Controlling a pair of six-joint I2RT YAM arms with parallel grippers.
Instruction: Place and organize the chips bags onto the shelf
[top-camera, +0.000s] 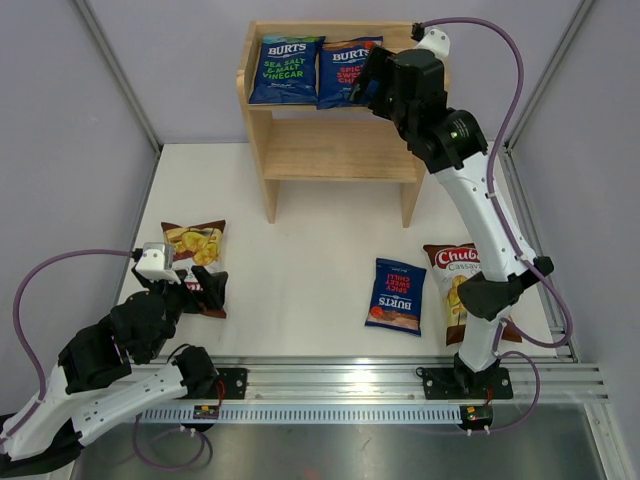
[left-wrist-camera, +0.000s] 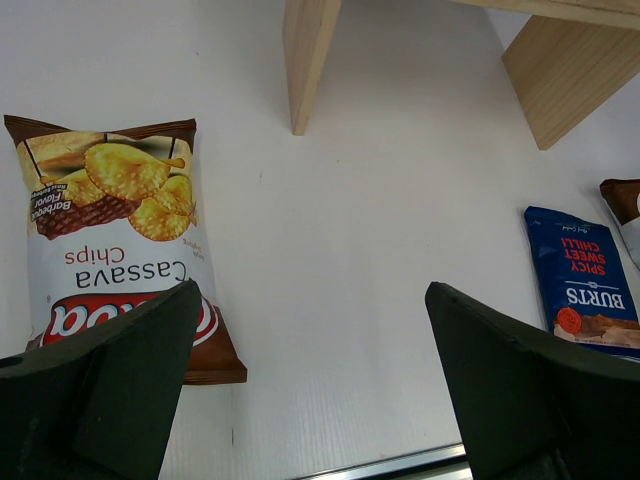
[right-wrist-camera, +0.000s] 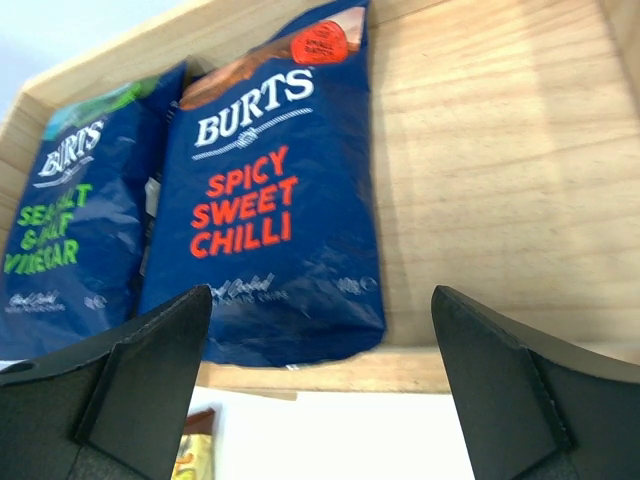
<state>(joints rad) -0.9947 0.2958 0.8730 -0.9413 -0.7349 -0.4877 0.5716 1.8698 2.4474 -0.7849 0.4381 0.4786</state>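
The wooden shelf (top-camera: 335, 150) stands at the back centre. Two blue BURTS bags lie side by side on its top tier: Sea Salt & Vinegar (top-camera: 284, 70) (right-wrist-camera: 70, 230) and Spicy Sweet Chilli (top-camera: 343, 72) (right-wrist-camera: 265, 200). My right gripper (top-camera: 368, 85) (right-wrist-camera: 320, 400) is open and empty, just over the chilli bag's near right edge. A third BURTS bag (top-camera: 396, 295) (left-wrist-camera: 585, 280) lies on the table. One brown cassava bag (top-camera: 193, 243) (left-wrist-camera: 110, 250) lies at the left, with my open, empty left gripper (top-camera: 205, 292) (left-wrist-camera: 310, 400) at its near end. The other brown bag (top-camera: 452, 270) is partly behind the right arm.
The shelf's lower tier (top-camera: 340, 165) is bare wood. Its front legs (left-wrist-camera: 305, 60) stand on the white table (top-camera: 300, 260). A metal rail (top-camera: 350, 380) runs along the near edge. Grey walls close in the sides.
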